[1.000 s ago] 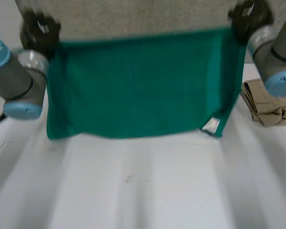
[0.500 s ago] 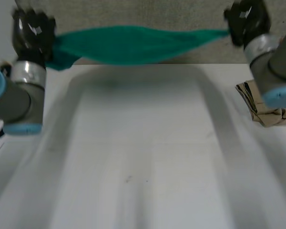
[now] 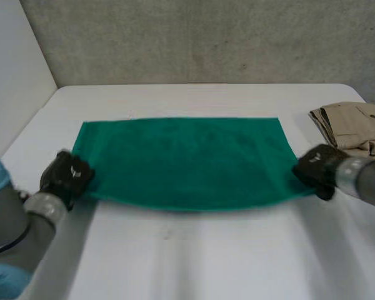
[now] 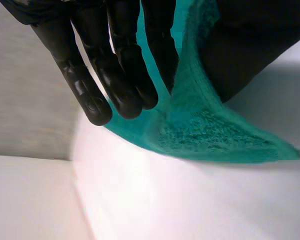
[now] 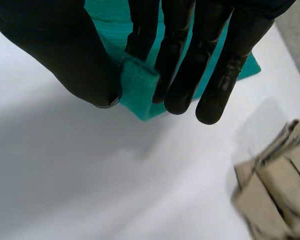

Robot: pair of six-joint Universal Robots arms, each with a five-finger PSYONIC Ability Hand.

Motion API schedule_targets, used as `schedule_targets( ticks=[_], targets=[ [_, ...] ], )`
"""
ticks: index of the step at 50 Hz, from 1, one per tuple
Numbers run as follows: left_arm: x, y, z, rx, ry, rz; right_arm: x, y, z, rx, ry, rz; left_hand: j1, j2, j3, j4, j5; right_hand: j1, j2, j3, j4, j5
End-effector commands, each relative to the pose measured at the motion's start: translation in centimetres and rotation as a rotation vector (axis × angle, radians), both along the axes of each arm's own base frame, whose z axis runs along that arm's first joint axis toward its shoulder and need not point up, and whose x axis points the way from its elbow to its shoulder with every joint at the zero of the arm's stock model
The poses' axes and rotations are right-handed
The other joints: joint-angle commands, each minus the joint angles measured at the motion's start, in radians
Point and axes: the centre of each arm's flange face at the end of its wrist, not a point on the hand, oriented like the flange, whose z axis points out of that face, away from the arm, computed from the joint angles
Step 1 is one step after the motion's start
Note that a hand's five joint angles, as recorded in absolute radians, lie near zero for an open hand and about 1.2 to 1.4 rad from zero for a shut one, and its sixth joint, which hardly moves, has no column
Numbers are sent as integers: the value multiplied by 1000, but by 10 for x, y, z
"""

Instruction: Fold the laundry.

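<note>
While the green towel [image 3: 184,162] is laid out flat and pretty smooth across the middle of the white table [image 3: 194,262], both hands have hold of it, so I'd call this the very start of the folding and not the end. The left hand [image 3: 65,177] is on the near left corner. In its wrist view the fingers [image 4: 122,80] are straight-ish, with the cloth pinched between them and the thumb, and the corner is lifted a bit off the table. The right hand [image 3: 315,169] is on the near right corner doing the same thing, with a thick bit of towel edge clamped between its thumb [image 5: 65,55] and its fingers. So one item is spread and squared up, and its far edge sits flat and parallel to the table's back edge. I honestly can't tell if it's one layer or already doubled, but I don't see any obvious fold line, so my guess is the actual folds are all left to do. There's also a beige garment [image 3: 350,125] bunched in a rough pile at the right side of the table, near the right hand but not touching the towel. It looks only loosely folded, so that may need doing too.
</note>
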Motion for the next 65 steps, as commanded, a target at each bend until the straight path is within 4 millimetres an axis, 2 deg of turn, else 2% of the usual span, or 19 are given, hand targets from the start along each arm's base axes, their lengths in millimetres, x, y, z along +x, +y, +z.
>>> schedule_targets(
  ticks=[1,5,9,10,11,13,17,22,30,34,35,36,37,38,43,52,56,60,65],
  targets=[
    [19,84,11,397,-97,-10,-30,49,25,15,171,78,246,198,201,193,254,408,218,215,207,229],
    [15,69,24,316,-69,-8,-29,51,21,20,167,87,246,198,201,193,254,408,218,215,207,229],
    [5,31,28,151,-34,-12,-24,27,5,-10,108,41,246,198,201,193,254,408,218,215,207,229],
    [3,24,27,130,-31,-12,-21,12,-3,-33,85,19,246,198,201,193,254,408,218,215,207,229],
    [-2,5,25,70,-18,-12,-17,6,-6,-45,74,13,246,198,201,193,254,408,218,215,207,229],
    [-7,-12,24,21,-6,-11,-8,-5,-6,-88,44,12,246,198,201,193,254,408,218,215,207,229],
    [-20,-52,10,-69,8,-19,19,-26,-7,-175,10,16,246,198,201,193,254,408,218,215,207,229],
    [-27,-98,-12,-140,7,36,35,-71,-15,-313,-7,-17,246,198,201,193,254,408,218,215,207,229],
    [-35,-136,-35,-211,21,58,58,-119,-48,-420,-23,-3,246,198,201,193,254,408,218,215,207,229],
    [-38,-144,-40,-263,36,54,64,-133,-63,-442,-29,-4,246,198,201,193,254,408,218,215,207,229],
    [-38,-146,-40,-273,39,56,65,-136,-65,-448,-29,-11,209,161,163,156,217,220,30,27,20,41],
    [-39,-147,-39,-286,44,58,64,-141,-67,-460,-22,-33,-68,-116,-113,-121,-60,-636,-826,-830,-837,-815],
    [-39,-147,-37,-299,51,57,64,-141,-69,-461,-16,-43,-675,-723,-720,-728,-667,-790,-980,-984,-991,-969],
    [-40,-146,-37,-303,54,57,63,-143,-70,-463,-12,-56,-976,-1024,-1021,-1029,-968,-792,-981,-985,-992,-971],
    [-52,-137,-20,-337,75,25,63,-140,-60,-475,-5,-121,-976,-1024,-1021,-1029,-968,-814,-1003,-1007,-1014,-993],
    [-49,-111,21,-369,115,12,55,-107,6,-453,-190,-153,-976,-1024,-1021,-1029,-968,-814,-1003,-1007,-1014,-993],
    [-48,-91,36,-340,189,-41,53,-88,21,-429,-225,-116,-976,-1024,-1021,-1029,-968,-814,-1003,-1007,-1014,-993],
    [-43,-69,48,-256,274,-118,51,-70,25,-397,-232,-88,-976,-1024,-1021,-1029,-968,-814,-1003,-1007,-1014,-993],
    [-19,-71,48,-153,313,-80,48,-55,21,-356,-226,-75,-976,-1024,-1021,-1029,-968,-814,-1003,-1007,-1014,-993]
  ],
)
